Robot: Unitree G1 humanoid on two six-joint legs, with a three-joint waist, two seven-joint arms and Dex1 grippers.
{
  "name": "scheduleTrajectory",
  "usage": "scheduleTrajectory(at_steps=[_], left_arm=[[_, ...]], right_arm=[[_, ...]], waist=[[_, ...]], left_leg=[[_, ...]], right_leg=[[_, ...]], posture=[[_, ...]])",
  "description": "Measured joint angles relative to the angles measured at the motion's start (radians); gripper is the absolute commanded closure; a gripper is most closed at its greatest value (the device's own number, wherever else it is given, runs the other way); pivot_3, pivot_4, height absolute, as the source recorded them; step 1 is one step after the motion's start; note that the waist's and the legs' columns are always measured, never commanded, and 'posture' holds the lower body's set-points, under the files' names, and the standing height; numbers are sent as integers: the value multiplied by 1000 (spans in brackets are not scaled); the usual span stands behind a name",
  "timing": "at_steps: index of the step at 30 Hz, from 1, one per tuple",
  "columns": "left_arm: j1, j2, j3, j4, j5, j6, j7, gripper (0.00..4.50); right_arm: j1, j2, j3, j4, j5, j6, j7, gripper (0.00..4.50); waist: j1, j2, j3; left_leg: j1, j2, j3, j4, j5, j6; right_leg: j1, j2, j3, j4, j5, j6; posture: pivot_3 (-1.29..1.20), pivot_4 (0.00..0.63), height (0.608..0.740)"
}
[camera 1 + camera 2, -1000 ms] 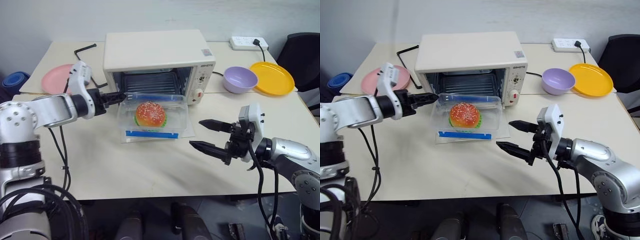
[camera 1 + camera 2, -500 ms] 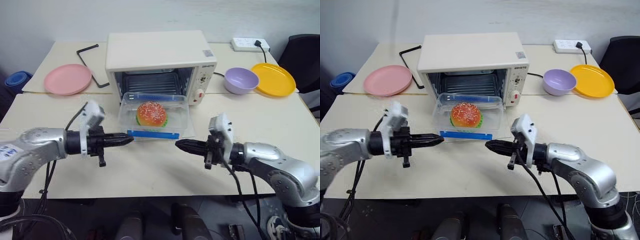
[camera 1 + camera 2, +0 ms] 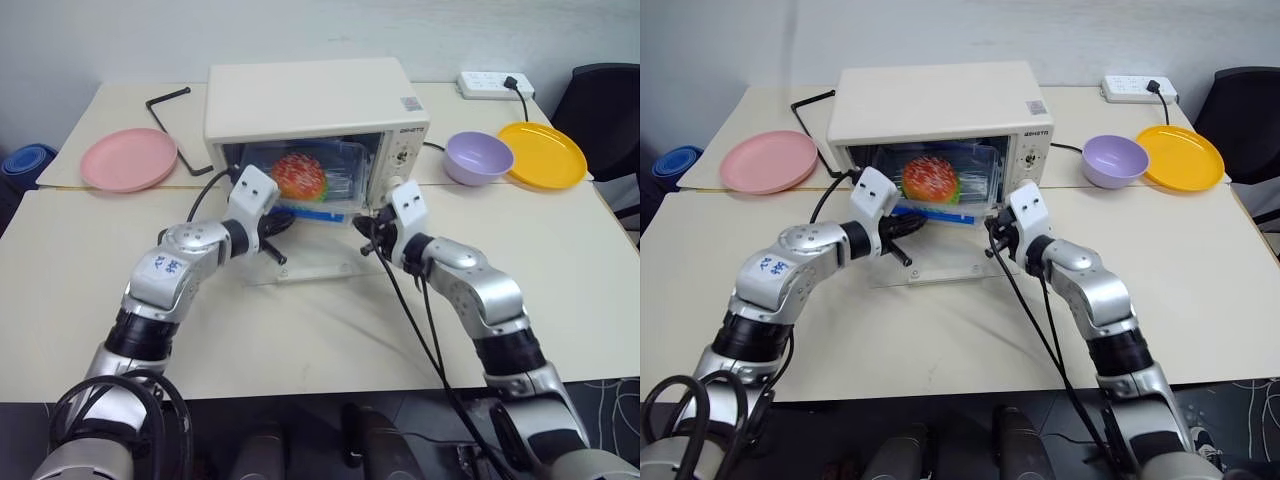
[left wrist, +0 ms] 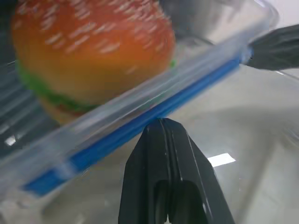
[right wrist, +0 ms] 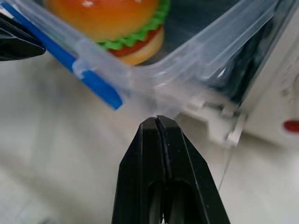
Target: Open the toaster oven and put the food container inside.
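The cream-white toaster oven (image 3: 310, 95) stands at the back of the table, and its glass door (image 3: 310, 262) lies flat and open. The clear food container (image 3: 325, 188) with blue clips holds a burger (image 3: 300, 173). It sits tilted in the oven's mouth, with its front edge still over the door. My left gripper (image 3: 287, 222) is shut, its tip (image 4: 161, 123) against the container's blue front clip (image 4: 140, 126). My right gripper (image 3: 368, 228) is shut too, its tip (image 5: 158, 120) at the container's near right corner (image 5: 154, 91). Neither gripper holds anything.
A pink plate (image 3: 130, 158) lies to the oven's left, beside a black hex key (image 3: 170, 97). On the right are a purple bowl (image 3: 478, 155), a yellow plate (image 3: 543, 152) and a power strip (image 3: 492, 82). A black chair (image 3: 610, 90) stands past the table's right corner.
Both grippers went from open to shut and moved forward to the container's front. The container moved from the open door back into the oven's mouth.
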Motion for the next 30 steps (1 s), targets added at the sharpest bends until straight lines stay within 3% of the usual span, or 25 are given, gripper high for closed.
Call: scheduleTrajectory(at_steps=[5, 9, 12, 16, 19, 23, 30], left_arm=[[-50, -39, 60, 89, 45, -34, 34, 4500], [-48, -44, 124, 89, 38, -30, 29, 4500], [-17, -25, 194, 36, 1, -6, 2, 4500], [106, 74, 356, -106, -137, 90, -99, 4500], [166, 170, 437, -184, -215, 125, -191, 3986], [327, 411, 592, -278, -342, 164, -434, 2735], [466, 605, 694, -259, -358, 140, -642, 610]], right_arm=[[-79, 51, -34, 133, -35, -73, -7, 4481], [-76, 50, -56, 127, -37, -79, 17, 4481], [-17, 7, -71, 28, -18, -40, 56, 4481], [161, -117, -133, -225, 88, 116, 138, 4481], [248, -175, -175, -376, 178, 212, 178, 4500], [429, -277, -245, -577, 324, 333, 251, 4500], [517, -218, -201, -576, 290, 344, 176, 4500]], waist=[[-2, 0, 0], [-2, 0, 0], [-2, 0, 0], [-6, 0, 0], [-13, 0, 0], [-19, 0, 0], [-18, 0, 0]], left_leg=[[-1, 0, 0, 0, 1, -1], [-1, 0, 0, 0, 0, -1], [-2, 0, -1, -1, 0, -1], [-3, 1, -1, -1, -1, -1], [-2, 1, -2, -1, -1, -1], [4, 1, -1, -2, -2, 0], [5, 1, -1, -1, -2, 0]], right_leg=[[-1, -1, -1, 1, 0, 0], [-1, -2, -1, 1, 0, 0], [-2, -2, 0, 1, 0, 0], [-2, -2, 4, -1, 0, -1], [-1, -2, 4, -1, 0, -1], [2, -1, 5, -4, -2, -3], [3, 0, 4, -2, -3, -5]], posture=[[0, 150, 740], [0, 150, 740], [0, 150, 740], [0, 150, 740], [0, 150, 740], [0, 150, 740], [0, 150, 740]])
